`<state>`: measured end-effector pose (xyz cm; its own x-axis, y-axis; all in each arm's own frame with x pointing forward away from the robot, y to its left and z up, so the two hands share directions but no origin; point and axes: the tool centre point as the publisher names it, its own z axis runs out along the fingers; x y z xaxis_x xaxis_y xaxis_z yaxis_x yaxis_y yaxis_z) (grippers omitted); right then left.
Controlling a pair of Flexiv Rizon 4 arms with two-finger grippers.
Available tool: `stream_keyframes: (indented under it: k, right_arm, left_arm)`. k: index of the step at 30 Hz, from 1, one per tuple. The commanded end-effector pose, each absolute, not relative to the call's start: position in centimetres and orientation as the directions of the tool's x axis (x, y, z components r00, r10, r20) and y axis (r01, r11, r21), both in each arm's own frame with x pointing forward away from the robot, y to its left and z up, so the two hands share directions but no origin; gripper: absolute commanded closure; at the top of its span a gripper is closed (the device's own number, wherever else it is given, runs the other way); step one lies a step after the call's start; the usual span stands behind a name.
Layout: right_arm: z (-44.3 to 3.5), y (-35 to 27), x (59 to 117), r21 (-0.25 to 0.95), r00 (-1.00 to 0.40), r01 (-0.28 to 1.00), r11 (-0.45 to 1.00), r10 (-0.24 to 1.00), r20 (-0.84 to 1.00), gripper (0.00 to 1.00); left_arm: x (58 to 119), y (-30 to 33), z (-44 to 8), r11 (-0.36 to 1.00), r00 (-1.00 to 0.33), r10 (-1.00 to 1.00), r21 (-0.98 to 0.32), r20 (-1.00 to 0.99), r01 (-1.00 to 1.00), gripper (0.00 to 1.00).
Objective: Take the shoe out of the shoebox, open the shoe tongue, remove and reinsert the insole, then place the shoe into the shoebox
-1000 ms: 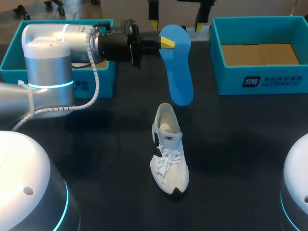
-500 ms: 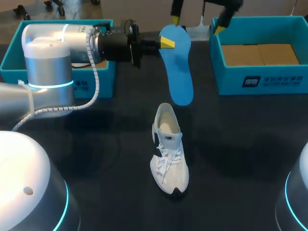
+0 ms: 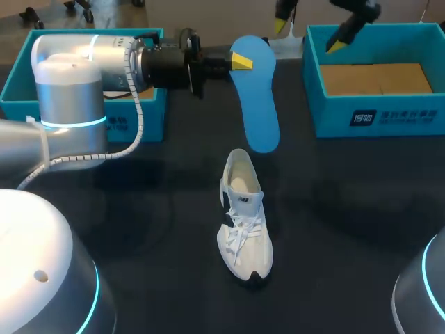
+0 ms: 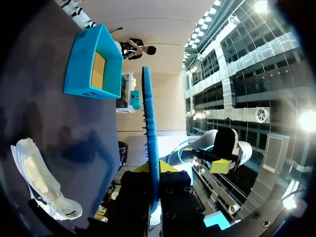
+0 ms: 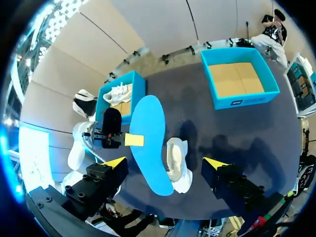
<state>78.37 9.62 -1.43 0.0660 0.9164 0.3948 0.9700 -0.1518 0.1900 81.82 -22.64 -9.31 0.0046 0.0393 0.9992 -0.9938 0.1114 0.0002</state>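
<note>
**Head view: insole held up, shoe on table**

Left gripper (image 3: 240, 61) grips the blue insole (image 3: 256, 104) at upper centre. The white shoe (image 3: 243, 216) stands mid-frame. Right gripper (image 3: 306, 37) hangs open at the top edge, near the shoebox (image 3: 375, 118). Only the right wrist view shows a second shoe (image 5: 117, 92) inside the other box (image 5: 139, 94).

The insole (image 3: 256, 104) looks matt foam, the shoe (image 3: 243, 223) white mesh cloth, the shoebox (image 3: 334, 115) smooth cardboard

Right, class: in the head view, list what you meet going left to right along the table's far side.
left teal cardboard shoebox → flat blue insole → right teal cardboard shoebox
</note>
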Motion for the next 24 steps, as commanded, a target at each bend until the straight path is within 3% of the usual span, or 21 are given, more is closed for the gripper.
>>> stream_keyframes:
  k: [1, 24]
  right_arm:
    - [-2.1, 8.6, 78.4, 0.175, -0.015, 0.971, -0.163, 0.687, 0.727, 0.00]
    - [-4.4, 7.4, 77.9, 0.110, -0.060, 0.981, -0.163, 0.286, 0.956, 0.00]
  left_arm:
    - [81.7, -22.6, -9.3, 0.112, 0.004, 0.037, 0.000, 0.999, -0.994, 1.00]
    - [81.7, -22.6, -9.3, 0.112, 0.004, 0.037, 0.000, 0.999, -0.994, 1.00]
